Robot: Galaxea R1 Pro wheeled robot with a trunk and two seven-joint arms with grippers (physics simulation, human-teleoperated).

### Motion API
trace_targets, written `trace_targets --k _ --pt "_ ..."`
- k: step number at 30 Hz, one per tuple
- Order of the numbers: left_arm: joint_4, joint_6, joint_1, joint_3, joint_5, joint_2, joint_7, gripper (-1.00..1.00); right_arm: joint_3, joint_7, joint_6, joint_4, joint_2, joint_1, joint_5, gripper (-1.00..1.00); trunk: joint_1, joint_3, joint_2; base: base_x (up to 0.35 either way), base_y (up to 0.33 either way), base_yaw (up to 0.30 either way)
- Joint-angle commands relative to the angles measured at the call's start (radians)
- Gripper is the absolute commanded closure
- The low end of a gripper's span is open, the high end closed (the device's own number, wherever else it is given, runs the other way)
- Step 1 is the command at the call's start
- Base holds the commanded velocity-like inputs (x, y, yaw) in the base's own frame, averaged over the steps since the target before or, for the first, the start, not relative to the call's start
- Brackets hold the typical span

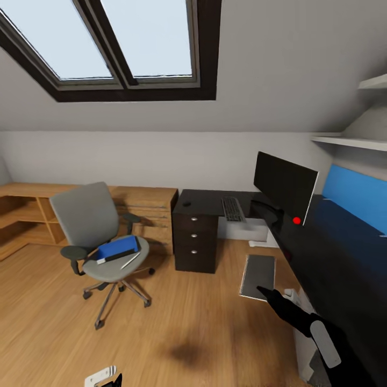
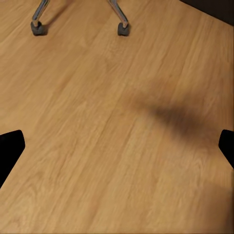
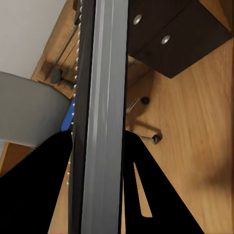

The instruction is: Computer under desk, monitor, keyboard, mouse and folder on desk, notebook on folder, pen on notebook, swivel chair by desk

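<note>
Notebook [image 1: 258, 275] sits clamped edge-on in my right pincer [image 3: 100, 161], wire spiral showing in the wrist view, carried low beside the table [image 1: 344, 258]. My left pincer [image 2: 117, 146] hangs spread wide over bare floor, holding nothing. Farther off, the folder [image 1: 117, 249] and pen [image 1: 129, 261] lie on the swivel chair [image 1: 97, 236] (so stacking, I judge, must wait). Keyboard [image 1: 233, 208], mouse [image 1: 186, 203] and monitor [image 1: 285, 185] are on the table. Next I should park the notebook on the table, then fetch the folder.

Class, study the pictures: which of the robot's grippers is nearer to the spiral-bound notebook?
Right. The right gripper has its jaws shut on the notebook, holding it above the floor beside the desk. The left gripper hangs open over bare floor, apart from it.
</note>
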Motion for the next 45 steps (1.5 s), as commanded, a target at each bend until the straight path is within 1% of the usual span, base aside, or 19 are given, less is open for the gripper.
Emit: trace_targets --k 1,6,9,14,16,20,21,25,29,36,40,41,45 --pt "0.001 -0.004 -0.001 -0.007 0.011 0.001 -0.001 -1.00 -0.003 0.001 0.007 0.000 0.001 -0.001 -0.004 1.00 0.000 -0.001 -0.001 0.000 0.000 -0.153" --pt "0.001 -0.004 -0.001 -0.007 0.011 0.001 -0.001 -1.00 -0.002 0.002 0.005 0.001 0.002 -0.001 -0.003 1.00 0.000 0.000 -0.001 0.000 0.000 -0.066" --pt "0.001 -0.004 -0.001 -0.007 0.013 0.001 -0.001 -1.00 0.000 0.000 0.004 0.002 0.009 -0.001 -0.003 1.00 -0.011 0.010 0.020 0.000 0.000 -0.021" --pt "0.001 -0.003 -0.001 -0.007 0.014 0.001 0.000 -1.00 0.000 0.000 0.004 0.002 0.014 -0.001 -0.002 1.00 -0.031 0.026 0.055 0.000 0.000 -0.005" --pt "0.001 -0.001 -0.001 -0.007 0.016 0.001 0.003 -1.00 0.000 -0.001 0.002 0.002 0.016 -0.001 0.006 1.00 -0.038 0.032 0.069 0.000 0.000 0.000" --pt "0.002 0.000 -0.001 -0.007 0.017 0.001 0.004 -1.00 0.001 -0.001 -0.009 0.002 0.016 -0.001 0.052 1.00 -0.054 0.045 0.097 0.000 0.000 0.000" --pt "0.002 0.001 -0.001 -0.007 0.018 0.001 0.005 -1.00 0.001 0.000 -0.013 0.002 0.016 -0.001 0.073 1.00 -0.057 0.048 0.104 0.000 0.000 0.000" --pt "0.003 0.004 -0.001 -0.007 0.018 0.000 0.005 -1.00 0.002 0.002 -0.017 0.002 0.016 -0.001 0.106 1.00 -0.073 0.060 0.132 0.000 0.000 0.000" --pt "0.006 0.003 -0.001 -0.007 0.019 0.000 0.005 -1.00 0.002 0.003 -0.019 0.002 0.015 -0.001 0.120 1.00 -0.088 0.073 0.160 0.000 0.000 0.000" --pt "0.011 -0.002 -0.001 -0.007 0.017 -0.001 0.004 -1.00 0.005 0.008 -0.018 0.002 0.013 -0.001 0.126 1.00 -0.115 0.095 0.209 0.000 0.000 0.000" --pt "0.012 -0.005 -0.001 -0.006 0.016 -0.001 0.003 -1.00 0.031 0.014 -0.018 0.002 0.011 -0.001 0.127 1.00 -0.130 0.107 0.237 0.000 0.000 0.000" --pt "0.013 -0.006 -0.001 -0.006 0.014 -0.001 0.003 -1.00 0.048 0.024 -0.018 0.002 0.009 -0.001 0.127 1.00 -0.134 0.110 0.244 0.000 0.000 0.000" --pt "0.013 -0.021 -0.001 -0.006 0.013 -0.001 0.000 -1.00 0.074 0.074 -0.018 0.002 0.006 -0.001 0.127 1.00 -0.149 0.123 0.272 0.000 0.000 0.000"
